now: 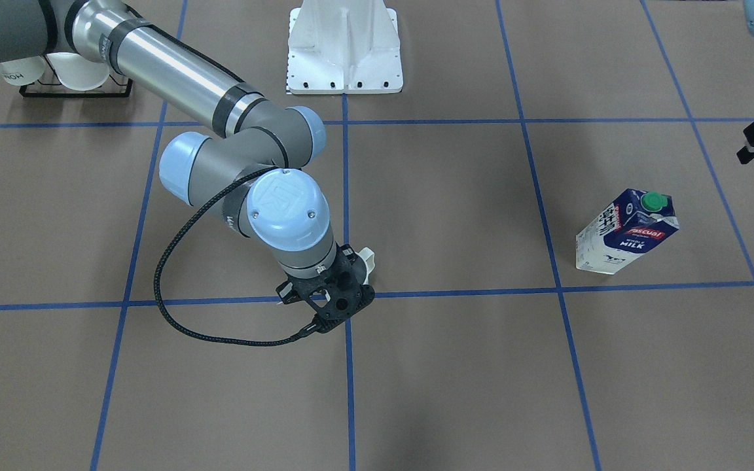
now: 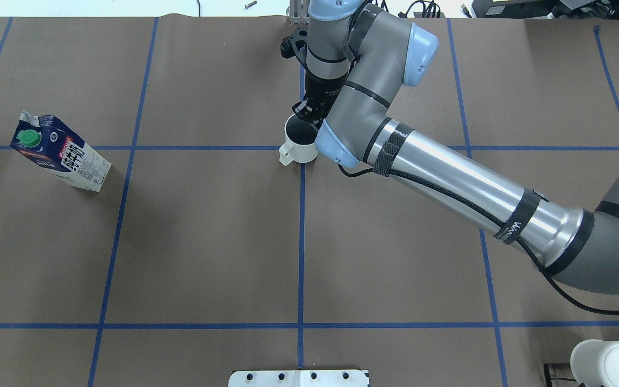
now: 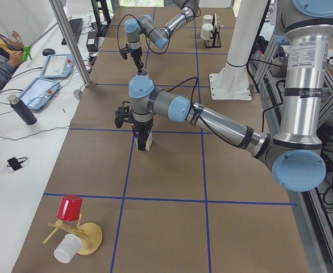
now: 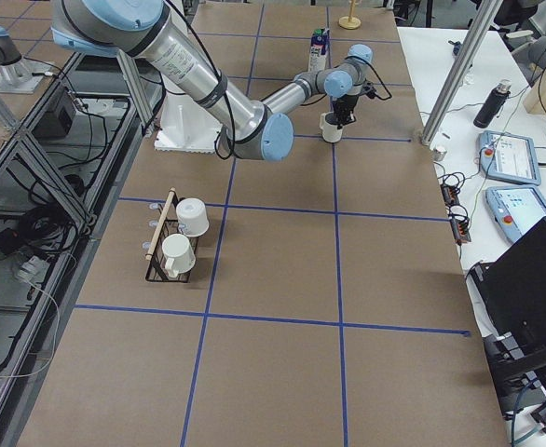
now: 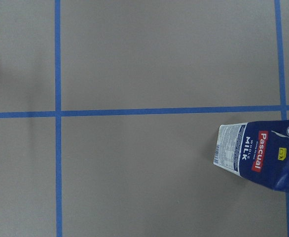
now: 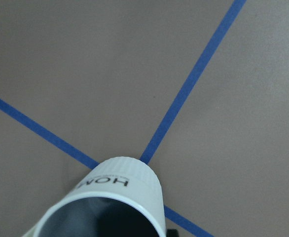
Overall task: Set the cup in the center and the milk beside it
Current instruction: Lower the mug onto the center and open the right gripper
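At center [image 6: 155,144] — cup [image 2: 300,154] in right gripper [image 2: 308,115]

Even bright light, soft shadows

Right arm [image 2: 449,177] cuts diagonally from the lower right of the overhead view up to the cup [image 2: 300,145] on the tape cross [image 2: 302,183]. Its wrist and right gripper [image 2: 309,115] sit over the cup's upper rim: no way in from above or from the right. Cup's left and lower sides are open. Bare brown paper from cup to milk carton [image 2: 59,153] at the left edge, wide lane. White mug [image 2: 610,361] lower right and white base plate [image 2: 299,378] bottom centre, both well apart from the cross. Left arm [image 3: 212,119] hangs over the carton's end in the left side view.
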